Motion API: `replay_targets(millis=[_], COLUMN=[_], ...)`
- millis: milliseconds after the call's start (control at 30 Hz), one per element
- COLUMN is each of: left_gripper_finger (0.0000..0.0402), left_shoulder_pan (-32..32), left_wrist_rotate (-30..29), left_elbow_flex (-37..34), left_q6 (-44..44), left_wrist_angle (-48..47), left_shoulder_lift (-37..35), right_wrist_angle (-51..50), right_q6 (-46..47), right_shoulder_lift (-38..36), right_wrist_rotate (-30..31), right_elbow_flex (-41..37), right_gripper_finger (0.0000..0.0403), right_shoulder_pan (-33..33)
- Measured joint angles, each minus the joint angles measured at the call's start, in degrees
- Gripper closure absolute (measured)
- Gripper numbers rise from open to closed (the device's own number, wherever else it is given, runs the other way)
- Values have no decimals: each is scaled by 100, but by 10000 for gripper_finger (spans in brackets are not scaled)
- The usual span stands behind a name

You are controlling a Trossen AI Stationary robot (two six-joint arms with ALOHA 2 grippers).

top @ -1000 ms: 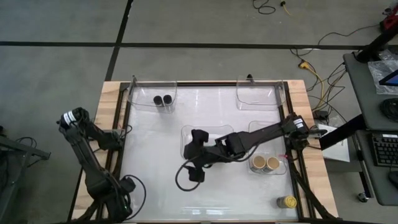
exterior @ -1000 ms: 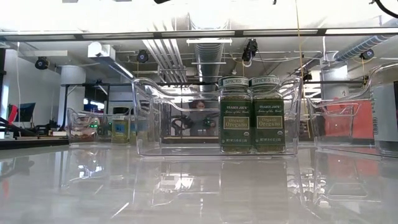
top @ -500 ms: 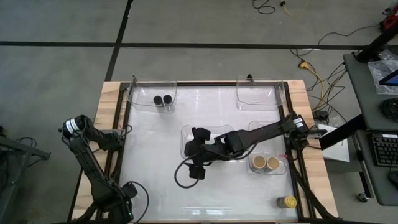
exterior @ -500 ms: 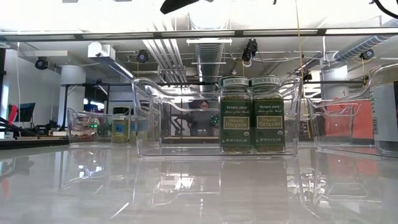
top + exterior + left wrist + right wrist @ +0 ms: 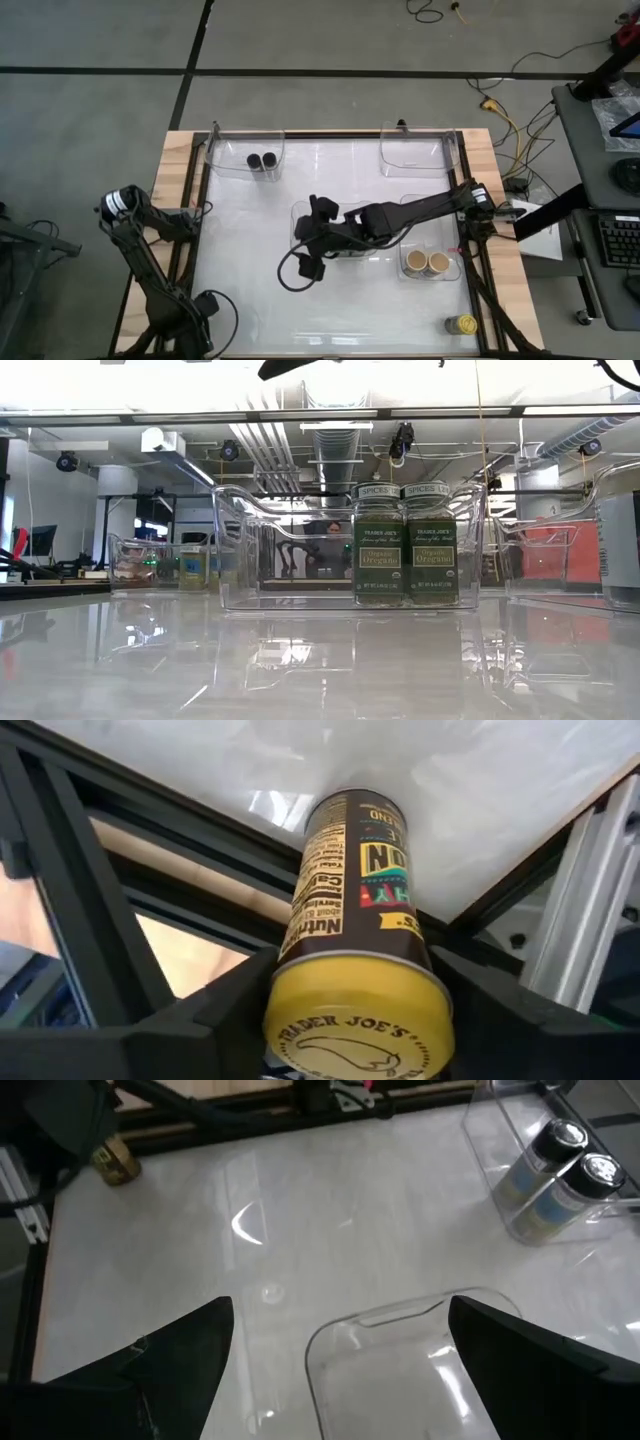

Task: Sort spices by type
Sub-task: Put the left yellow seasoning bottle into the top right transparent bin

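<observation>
From above, the right hand (image 5: 318,213) hangs over a clear tray (image 5: 300,212) in the middle of the surface (image 5: 250,260). The left wrist view shows the left hand (image 5: 350,1010) around a yellow-lid jar (image 5: 355,920). The right wrist view shows its fingers (image 5: 180,1350) wide apart, holding nothing.

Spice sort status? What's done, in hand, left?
Done: black jars share the far-left tray, tan jars the right tray. In hand: left pincer grips one yellow jar; right pincer hovers open over the centre tray. Left: pairing it with the second yellow jar, outside any tray.
</observation>
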Motion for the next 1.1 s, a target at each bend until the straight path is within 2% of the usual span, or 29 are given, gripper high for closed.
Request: replay_targets(millis=[67,133,433,600,700,900,1000,1100], left_gripper_finger=[193,193,193,193,193,193,193,193], left_shoulder_pan=[-7,-34,-28,205,584,1630,2126,2720], left_wrist_rotate=[-74,-283,-2002,-2980,-3400,-4255,-4592,-4674], left_elbow_flex=[-31,-51,-60,-60,-60,-131,-229,-397], left_q6=[108,274,1592,2270,2778,4121,4892,5641], left_wrist_angle=[-27,-151,-952,-1595,-2039,-2291,-2412,-2431], left_shoulder_lift=[-46,-123,-609,-761,-898,-1228,-1343,-1520], right_wrist_angle=[-7,-14,-473,-913,-1354,-2549,-2979,-3220], right_q6=[20,92,622,1002,1364,2042,2053,1777], right_shoulder_lift=[0,0,0,0,0,0,-10,-25], right_wrist_rotate=[0,3,7,9,6,-9,-2,2], right_elbow_flex=[69,130,521,691,687,615,615,614], right_gripper_finger=[42,42,42,42,42,42,42,42], right_shoulder_pan=[0,0,51,209,350,533,492,382])
